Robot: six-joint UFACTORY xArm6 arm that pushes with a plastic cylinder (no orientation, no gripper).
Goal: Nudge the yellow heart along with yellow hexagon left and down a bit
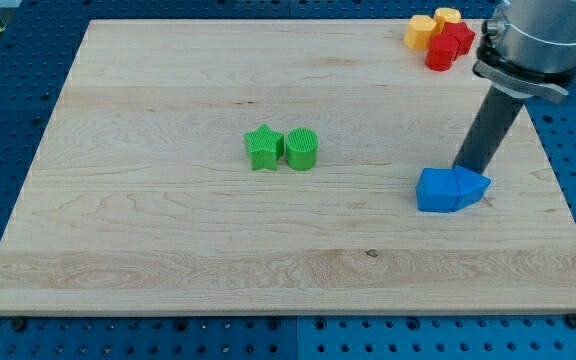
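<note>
Eight blocks sit on the wooden surface point(168, 80): two yellow, two red, two green, two blue. At the top right corner the yellow hexagon point(420, 33) and yellow heart point(447, 17) touch the red blocks point(450, 44). Open board stretches left and down from them. A green star point(261, 148) and green cylinder point(302, 149) touch near the middle. My tip point(465, 170), a plain rod with nothing to open or close, rests against the joined blue blocks point(450, 189) near the right edge.
</note>
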